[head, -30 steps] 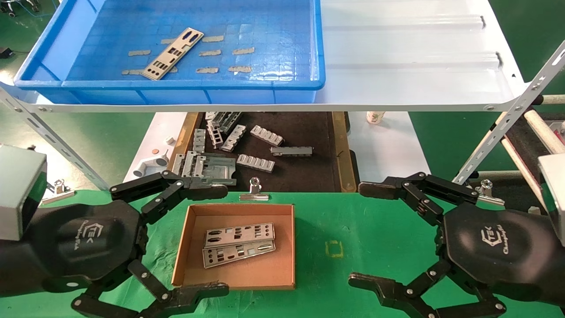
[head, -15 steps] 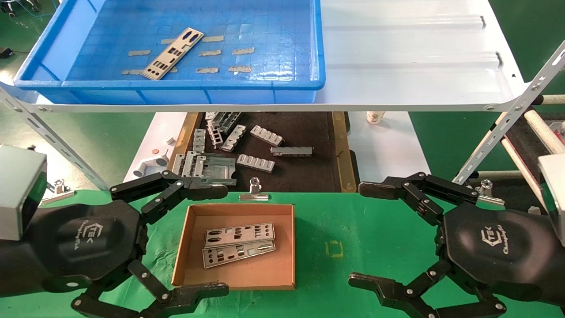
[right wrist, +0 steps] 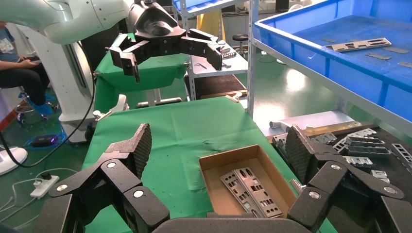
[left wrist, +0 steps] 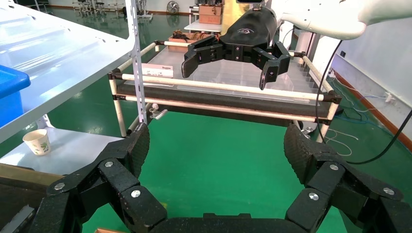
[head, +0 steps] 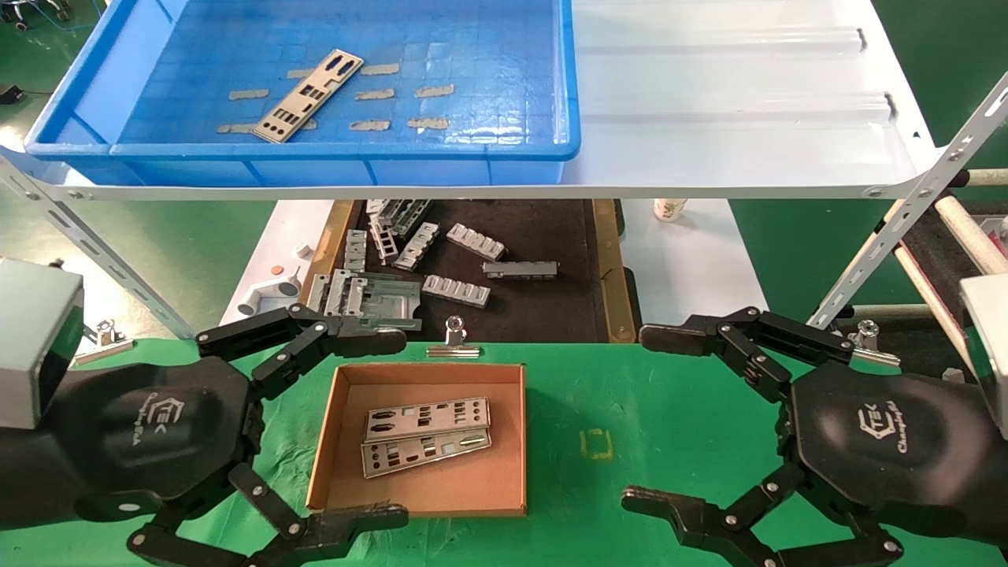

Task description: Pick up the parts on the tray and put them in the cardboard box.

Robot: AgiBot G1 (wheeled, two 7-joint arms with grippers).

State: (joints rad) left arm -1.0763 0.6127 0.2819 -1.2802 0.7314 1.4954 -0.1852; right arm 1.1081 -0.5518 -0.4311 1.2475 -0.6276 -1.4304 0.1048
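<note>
Two parts (head: 426, 435) are lying in the box (head: 340, 441); one part (head: 308, 96) is waiting in the tray (head: 520, 71) beyond it. Left gripper (head: 378, 429) beside the box and right gripper (head: 654, 417) are hovering, jaws spread wide, holding nothing. Step appears between picks; next is reaching over to the tray.

The head camera looked steeply down over the cardboard box (head: 421, 437); the wrist cameras faced each other across the table (head: 630, 417), the right one sharing that box.

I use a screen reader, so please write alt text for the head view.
Two silvery parts lie in the cardboard box on a green table, flanked by the open left gripper and right gripper. One part remains in the blue tray on a white shelf beyond.
</note>
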